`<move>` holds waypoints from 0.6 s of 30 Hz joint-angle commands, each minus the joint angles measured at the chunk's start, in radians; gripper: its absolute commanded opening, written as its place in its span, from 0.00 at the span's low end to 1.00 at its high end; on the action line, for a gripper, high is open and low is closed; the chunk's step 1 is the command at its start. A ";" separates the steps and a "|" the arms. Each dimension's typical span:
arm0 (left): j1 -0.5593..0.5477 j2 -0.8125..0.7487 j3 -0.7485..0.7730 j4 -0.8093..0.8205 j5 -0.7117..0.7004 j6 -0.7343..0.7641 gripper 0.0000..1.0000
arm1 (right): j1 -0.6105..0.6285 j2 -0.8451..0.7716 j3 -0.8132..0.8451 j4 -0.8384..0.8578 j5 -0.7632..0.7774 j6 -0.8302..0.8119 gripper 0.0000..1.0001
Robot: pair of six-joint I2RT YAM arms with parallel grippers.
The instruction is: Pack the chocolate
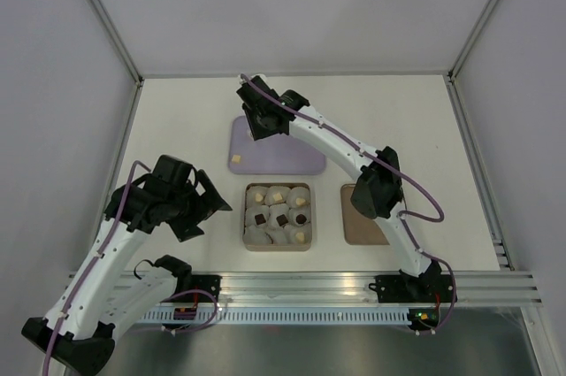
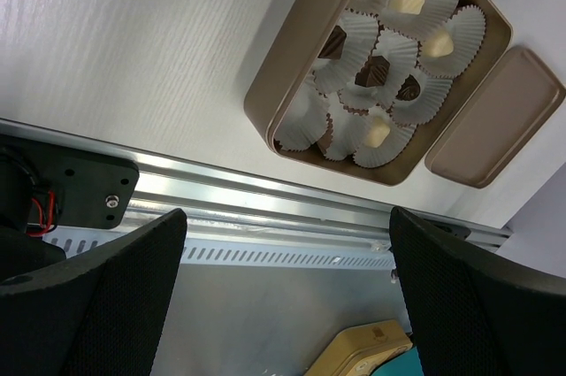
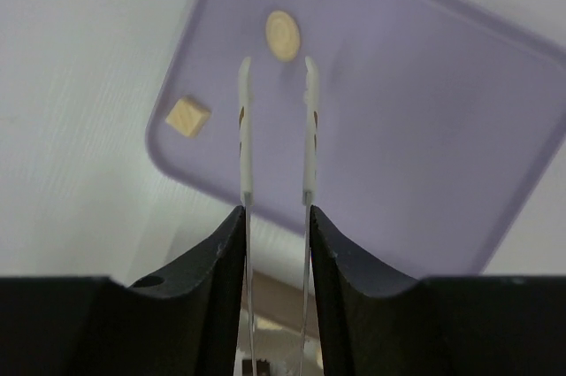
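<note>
Right gripper [image 3: 276, 71], its tweezer tips apart and empty, above the purple tray [image 3: 424, 128] bearing two pale chocolates [image 3: 187, 116]; left gripper [image 2: 287, 292] spread wide.

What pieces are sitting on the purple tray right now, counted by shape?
Pale cube: 1
Pale round piece: 1
Total: 2, both lying apart on the purple tray

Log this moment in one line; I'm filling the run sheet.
right gripper: open over tray | left gripper: open, idle | box: partly packed
</note>
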 commanded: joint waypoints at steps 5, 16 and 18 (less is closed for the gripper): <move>0.003 -0.029 -0.009 -0.002 -0.022 0.002 0.99 | -0.009 0.099 0.045 0.133 -0.032 -0.083 0.40; 0.003 -0.009 -0.021 0.018 -0.022 -0.001 0.99 | -0.027 0.154 0.047 0.167 0.011 -0.061 0.40; 0.002 -0.003 -0.020 0.019 -0.023 0.005 1.00 | -0.034 0.165 0.050 0.173 0.002 -0.063 0.40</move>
